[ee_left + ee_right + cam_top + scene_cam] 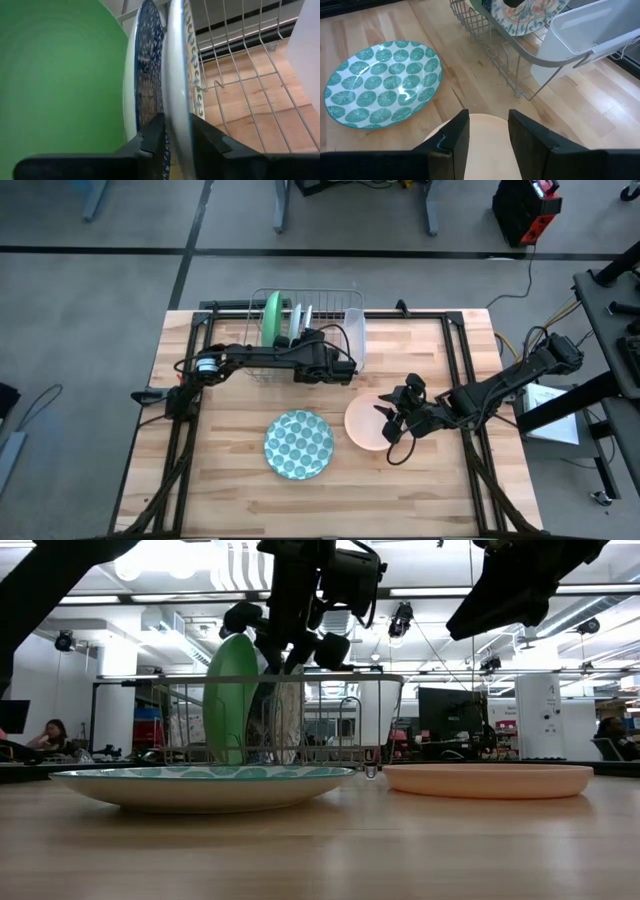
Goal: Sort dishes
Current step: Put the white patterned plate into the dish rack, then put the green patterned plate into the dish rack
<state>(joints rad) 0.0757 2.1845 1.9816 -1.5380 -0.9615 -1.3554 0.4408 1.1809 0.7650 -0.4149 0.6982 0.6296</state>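
Figure: dish sorting on a slatted wooden tabletop (pixel 240 480). The left gripper (pixel 345 367) is reaching into the silver wire rack (pixel 330 298) standing at the tabletop's far edge. In the left wrist view its two fingers are straddling the rim of the floral-patterned plate (pixel 186 75), one finger on each face and apparently pressing against it; this is judged to be the end of a grasp made for setting the plate into its slot. Beside it the blue speckled plate (pixel 147 65) and the large plain green plate (pixel 271 318) are standing on edge, because the rack's wires are holding them upright and apart. A clear plastic tray (pixel 354 330) is hanging on the rack's right end.

The right gripper (pixel 393 420) is hovering just over the right rim of the peach-pink shallow bowl (pixel 366 423), which is resting flat near the tabletop's centre; its fingers are spread and holding nothing, with the bowl's edge showing between them in the right wrist view. The dotted plate (pixel 299 445), white with green circular motifs, is lying flat just left of the bowl, toward the near edge.

All the dishes are round and smooth, apparently glazed or of moulded plastic; the bowl is matte and low-walled, and the rack is thin bright wire.
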